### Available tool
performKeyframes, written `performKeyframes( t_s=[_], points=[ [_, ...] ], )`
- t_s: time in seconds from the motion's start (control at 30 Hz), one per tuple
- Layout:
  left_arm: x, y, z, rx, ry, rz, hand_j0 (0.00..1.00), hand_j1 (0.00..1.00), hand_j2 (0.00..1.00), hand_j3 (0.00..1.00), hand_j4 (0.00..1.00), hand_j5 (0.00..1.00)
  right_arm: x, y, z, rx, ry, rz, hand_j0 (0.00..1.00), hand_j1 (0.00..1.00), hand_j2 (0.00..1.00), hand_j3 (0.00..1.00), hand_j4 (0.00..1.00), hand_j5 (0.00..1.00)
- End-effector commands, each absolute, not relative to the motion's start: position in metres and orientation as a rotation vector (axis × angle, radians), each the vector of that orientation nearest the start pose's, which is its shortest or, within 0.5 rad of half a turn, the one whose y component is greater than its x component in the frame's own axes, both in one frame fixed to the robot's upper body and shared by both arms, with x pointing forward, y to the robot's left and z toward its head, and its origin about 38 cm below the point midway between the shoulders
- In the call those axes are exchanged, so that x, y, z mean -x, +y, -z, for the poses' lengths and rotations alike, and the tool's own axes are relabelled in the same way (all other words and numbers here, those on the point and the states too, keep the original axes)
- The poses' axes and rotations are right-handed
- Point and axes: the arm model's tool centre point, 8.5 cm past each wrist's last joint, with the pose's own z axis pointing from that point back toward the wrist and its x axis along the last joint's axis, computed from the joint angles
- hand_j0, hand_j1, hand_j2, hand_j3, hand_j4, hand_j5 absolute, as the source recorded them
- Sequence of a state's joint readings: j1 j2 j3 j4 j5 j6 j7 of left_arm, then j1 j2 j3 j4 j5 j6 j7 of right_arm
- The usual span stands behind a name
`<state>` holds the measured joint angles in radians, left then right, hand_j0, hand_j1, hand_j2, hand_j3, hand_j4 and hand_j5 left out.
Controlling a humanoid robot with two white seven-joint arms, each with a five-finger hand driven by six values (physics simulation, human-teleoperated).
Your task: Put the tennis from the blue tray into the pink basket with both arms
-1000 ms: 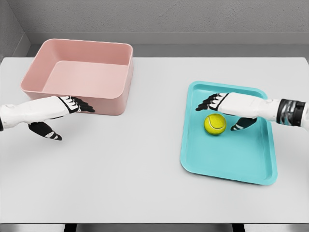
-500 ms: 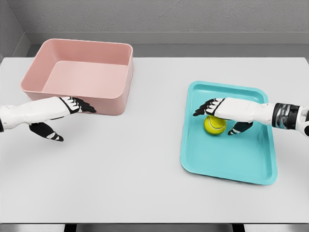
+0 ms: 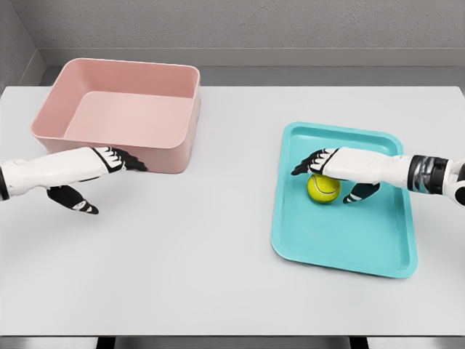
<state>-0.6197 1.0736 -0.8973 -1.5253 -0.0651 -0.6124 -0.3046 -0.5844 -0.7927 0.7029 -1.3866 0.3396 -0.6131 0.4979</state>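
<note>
A yellow-green tennis ball [image 3: 323, 190] lies in the upper half of the blue tray [image 3: 341, 240] on the right of the table. My right hand [image 3: 325, 179] is low over the ball with its palm covering the ball's top. Its fingers point left and its thumb reaches down past the ball's right side, spread and not closed around it. The pink basket [image 3: 120, 109] stands at the back left and holds nothing. My left hand [image 3: 114, 187] hovers open just in front of the basket's front wall, fingers pointing right.
The white table [image 3: 203, 240] stretches between basket and tray, with its front edge near the bottom of the view. A grey wall runs behind the table.
My right hand came down and slightly left over the ball, from beside and above it to covering its top. The left hand edged a little to the right.
</note>
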Motion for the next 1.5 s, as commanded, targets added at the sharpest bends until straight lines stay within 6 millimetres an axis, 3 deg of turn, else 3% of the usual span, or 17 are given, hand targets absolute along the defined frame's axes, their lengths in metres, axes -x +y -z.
performKeyframes(
  t_s=[0.0, 0.53, 0.8, 1.07, 1.2, 1.47],
  points=[
    [-0.383, 0.336, -0.194, -0.128, -1.484, 1.891, 1.0, 1.0, 1.0, 1.0, 1.0, 1.0, -0.421, -0.294, -0.159, 0.204, -1.375, -2.049, 0.88, 0.88, 0.88, 0.88, 0.88, 0.88],
    [-0.382, 0.334, -0.193, -0.121, -1.488, 1.893, 1.0, 1.0, 1.0, 1.0, 1.0, 1.0, -0.423, -0.294, -0.155, 0.194, -1.361, -2.043, 0.59, 0.59, 0.59, 0.59, 0.59, 0.59],
    [-0.382, 0.334, -0.194, -0.123, -1.489, 1.892, 1.0, 1.0, 1.0, 1.0, 1.0, 1.0, -0.424, -0.294, -0.158, 0.201, -1.369, -2.038, 0.54, 0.54, 0.54, 0.54, 0.54, 0.54],
    [-0.383, 0.335, -0.195, -0.128, -1.493, 1.888, 1.0, 1.0, 1.0, 1.0, 1.0, 1.0, -0.43, -0.304, -0.177, 0.257, -1.421, -1.988, 0.54, 0.54, 0.54, 0.54, 0.54, 0.54],
    [-0.383, 0.334, -0.195, -0.126, -1.495, 1.889, 1.0, 1.0, 1.0, 1.0, 1.0, 1.0, -0.432, -0.298, -0.184, 0.256, -1.455, -1.989, 0.54, 0.54, 0.54, 0.54, 0.54, 0.54],
    [-0.384, 0.337, -0.197, -0.137, -1.497, 1.885, 1.0, 1.0, 1.0, 1.0, 1.0, 1.0, -0.431, -0.265, -0.209, 0.239, -1.582, -2.017, 0.54, 0.54, 0.54, 0.54, 0.54, 0.54]
  ],
)
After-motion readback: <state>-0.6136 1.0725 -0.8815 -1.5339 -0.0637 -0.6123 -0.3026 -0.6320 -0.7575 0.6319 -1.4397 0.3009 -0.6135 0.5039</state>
